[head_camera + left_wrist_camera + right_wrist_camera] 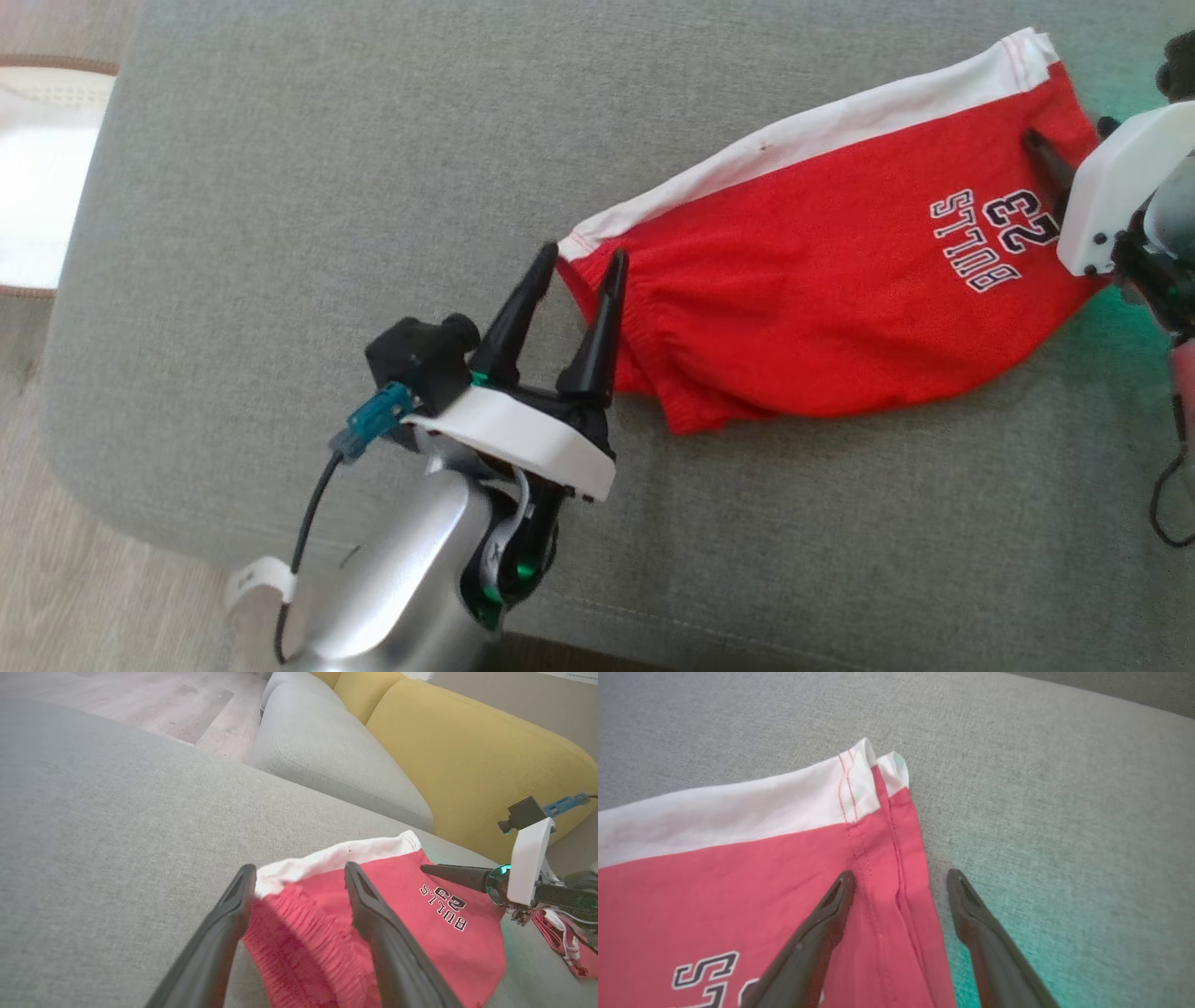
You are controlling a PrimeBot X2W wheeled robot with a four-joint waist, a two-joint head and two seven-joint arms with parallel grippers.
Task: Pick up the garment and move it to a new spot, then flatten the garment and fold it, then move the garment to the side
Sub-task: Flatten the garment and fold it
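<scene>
One pair of red shorts point(822, 308) lies spread out on the grey cushion point(327, 233). A white stripe runs along one long edge, and "BULLS 23" is printed near the leg hem. The gathered waistband is bunched at the opposite end.

The left gripper point(582, 257) is at the waistband end. Its two dark fingers are set well apart, with the corner where white meets red between their tips. I can't tell whether they press on the cloth.

The right gripper point(901, 875) is at the hem end, also spread wide. One finger is over the red fabric, the other over bare cushion, and the stitched hem runs between them.

Beyond the cushion are a mustard-yellow backrest point(467, 756) and a pale wooden floor point(140, 700).
</scene>
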